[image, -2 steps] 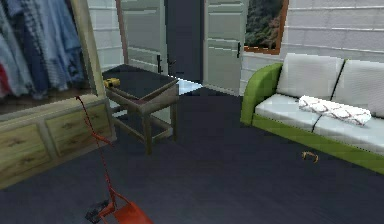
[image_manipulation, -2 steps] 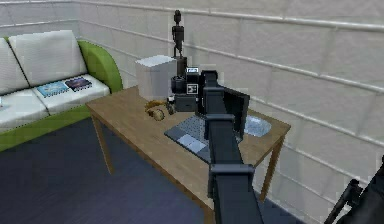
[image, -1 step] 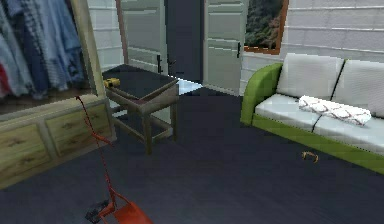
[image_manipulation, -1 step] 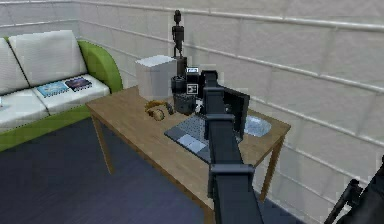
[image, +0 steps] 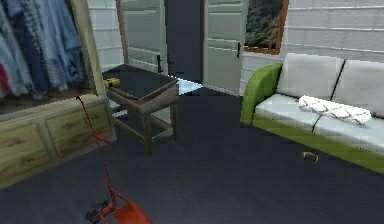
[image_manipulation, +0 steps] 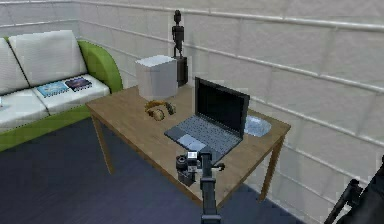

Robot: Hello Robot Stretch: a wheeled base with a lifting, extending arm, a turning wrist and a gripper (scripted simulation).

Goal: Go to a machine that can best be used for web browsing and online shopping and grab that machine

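Laptop [image_manipulation: 215, 122] | lid up on wooden worktop [image_manipulation: 125, 115], by its near edge | tool [image_manipulation: 186, 170] at that edge beside laptop; holding state cannot be told | step: judged grasp approach | next: align tool to laptop base, then grip.

forward view: ahead, somewhat down, across room | arm side view: down onto near table [image_manipulation: 125, 112] | shared: green sofa [image: 262, 95]

A wooden table [image_manipulation: 125, 122] spreads just beyond the gripper [image_manipulation: 188, 166], and past it rises a pale block wall [image_manipulation: 300, 50]. Well apart from the gripper, toward the arm side view's left, a green sofa [image_manipulation: 100, 65] with white cushions [image_manipulation: 45, 55] stands on the dark floor [image_manipulation: 60, 185].
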